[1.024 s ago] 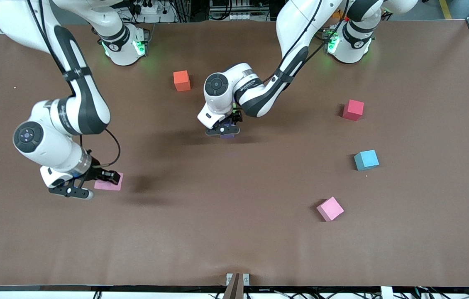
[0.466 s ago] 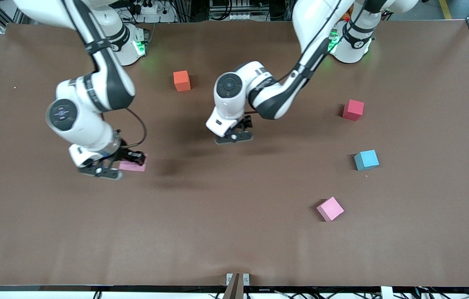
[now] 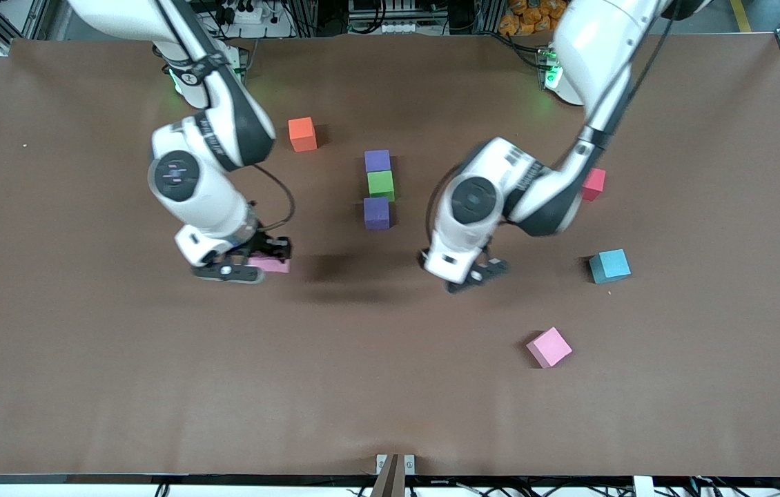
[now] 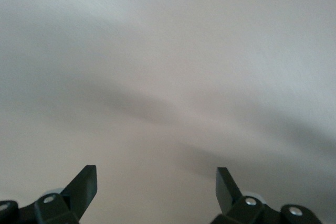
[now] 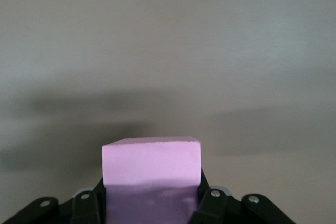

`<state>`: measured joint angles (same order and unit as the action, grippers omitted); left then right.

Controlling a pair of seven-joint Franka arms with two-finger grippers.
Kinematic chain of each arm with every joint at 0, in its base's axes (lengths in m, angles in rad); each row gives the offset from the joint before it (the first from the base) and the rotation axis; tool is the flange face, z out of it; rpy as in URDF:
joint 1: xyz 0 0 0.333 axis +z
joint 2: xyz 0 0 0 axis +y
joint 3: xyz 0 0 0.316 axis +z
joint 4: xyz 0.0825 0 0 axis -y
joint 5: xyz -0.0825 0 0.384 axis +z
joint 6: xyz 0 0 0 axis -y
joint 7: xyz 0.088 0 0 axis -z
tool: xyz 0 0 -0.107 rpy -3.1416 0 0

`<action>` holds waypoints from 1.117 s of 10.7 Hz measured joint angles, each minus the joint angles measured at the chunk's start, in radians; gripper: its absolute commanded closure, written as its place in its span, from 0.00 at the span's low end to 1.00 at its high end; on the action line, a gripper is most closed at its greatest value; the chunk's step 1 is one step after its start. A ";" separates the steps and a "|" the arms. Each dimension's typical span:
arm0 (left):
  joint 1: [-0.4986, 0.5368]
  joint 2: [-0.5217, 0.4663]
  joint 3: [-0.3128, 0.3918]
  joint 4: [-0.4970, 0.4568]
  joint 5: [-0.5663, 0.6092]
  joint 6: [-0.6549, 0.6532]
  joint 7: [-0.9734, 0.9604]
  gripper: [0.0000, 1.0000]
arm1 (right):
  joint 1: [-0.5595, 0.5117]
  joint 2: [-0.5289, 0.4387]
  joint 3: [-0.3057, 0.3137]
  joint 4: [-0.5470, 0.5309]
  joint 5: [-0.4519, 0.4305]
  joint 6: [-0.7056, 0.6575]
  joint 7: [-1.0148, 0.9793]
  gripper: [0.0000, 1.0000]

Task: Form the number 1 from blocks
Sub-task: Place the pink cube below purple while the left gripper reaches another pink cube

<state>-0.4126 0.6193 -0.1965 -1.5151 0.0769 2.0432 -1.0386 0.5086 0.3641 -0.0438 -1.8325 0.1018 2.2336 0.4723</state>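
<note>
Three blocks stand in a line at the table's middle: a purple block [image 3: 377, 161], a green block [image 3: 381, 185] and a second purple block [image 3: 377, 213] nearest the front camera. My right gripper [image 3: 252, 265] is shut on a pink block [image 3: 271, 264], [image 5: 151, 167], held over the table toward the right arm's end from that line. My left gripper [image 3: 476, 275], [image 4: 156, 182] is open and holds nothing, over bare table toward the left arm's end. A second pink block [image 3: 549, 346] lies on the table nearer the front camera.
An orange cube [image 3: 302, 134] sits near the right arm's base. A red cube [image 3: 594, 184] is partly hidden by the left arm. A light-blue cube [image 3: 609, 266] lies beside the left gripper toward the left arm's end.
The left gripper let go of the purple block, now in line with the green one, and swung toward the second pink block. The right gripper carried its pink block toward the line.
</note>
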 measured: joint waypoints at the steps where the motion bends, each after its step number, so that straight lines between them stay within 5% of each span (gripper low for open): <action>1: 0.044 0.000 0.000 -0.002 0.000 0.000 0.003 0.00 | 0.044 0.053 0.000 0.050 0.000 0.004 0.001 0.45; 6: 0.195 0.029 0.008 -0.010 0.000 0.003 0.001 0.00 | 0.202 0.226 -0.041 0.212 0.000 0.020 0.034 0.45; 12: 0.199 0.134 0.104 0.066 0.000 0.076 0.002 0.00 | 0.378 0.295 -0.104 0.229 0.002 0.085 0.137 0.45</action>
<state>-0.2139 0.7532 -0.0930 -1.4496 0.0771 2.1196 -1.0368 0.8863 0.6589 -0.1482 -1.6031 0.1042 2.3185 0.6088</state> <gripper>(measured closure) 0.000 0.396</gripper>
